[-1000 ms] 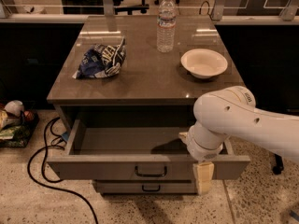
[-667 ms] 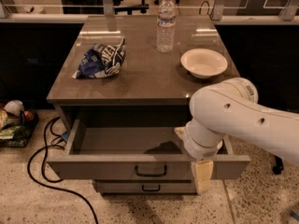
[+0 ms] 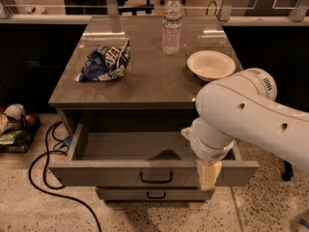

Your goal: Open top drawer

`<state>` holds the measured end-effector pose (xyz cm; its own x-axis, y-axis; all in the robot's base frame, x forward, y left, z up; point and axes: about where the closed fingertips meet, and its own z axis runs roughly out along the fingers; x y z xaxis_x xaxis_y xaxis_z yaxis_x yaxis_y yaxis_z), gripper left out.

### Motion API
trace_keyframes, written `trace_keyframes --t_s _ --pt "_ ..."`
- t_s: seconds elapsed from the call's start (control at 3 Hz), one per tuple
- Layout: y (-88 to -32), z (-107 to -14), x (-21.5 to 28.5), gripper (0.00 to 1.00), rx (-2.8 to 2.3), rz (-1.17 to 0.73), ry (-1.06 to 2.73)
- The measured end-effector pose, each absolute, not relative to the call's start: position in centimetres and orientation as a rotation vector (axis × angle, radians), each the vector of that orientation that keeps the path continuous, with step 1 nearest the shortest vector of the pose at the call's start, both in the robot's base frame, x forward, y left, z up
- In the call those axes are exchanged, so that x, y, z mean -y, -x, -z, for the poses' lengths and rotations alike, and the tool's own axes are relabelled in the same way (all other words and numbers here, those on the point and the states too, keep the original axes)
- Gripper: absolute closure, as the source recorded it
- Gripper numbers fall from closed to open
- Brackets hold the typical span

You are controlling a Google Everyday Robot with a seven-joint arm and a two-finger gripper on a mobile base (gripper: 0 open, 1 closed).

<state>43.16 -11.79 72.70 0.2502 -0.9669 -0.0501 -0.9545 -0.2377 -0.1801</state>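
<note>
Camera view: the wide grey-beige top drawer stands pulled out, tray exposed. I see the beige gripper at its front, right of the small black bar handle; grip state: cannot tell. Risk: an inward arm swing would push it shut.

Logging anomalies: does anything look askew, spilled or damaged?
Nothing stands out. The wide grey-beige top drawer is pulled out squarely, the clear plastic bottle stands upright, and the gripper hangs at the drawer front, right of its black handle.
</note>
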Motion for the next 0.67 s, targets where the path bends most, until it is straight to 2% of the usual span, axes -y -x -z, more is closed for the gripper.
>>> trace_keyframes --t_s 0.67 --pt "-43.09 -72.8 11.76 0.63 -1.819 0.111 2.343"
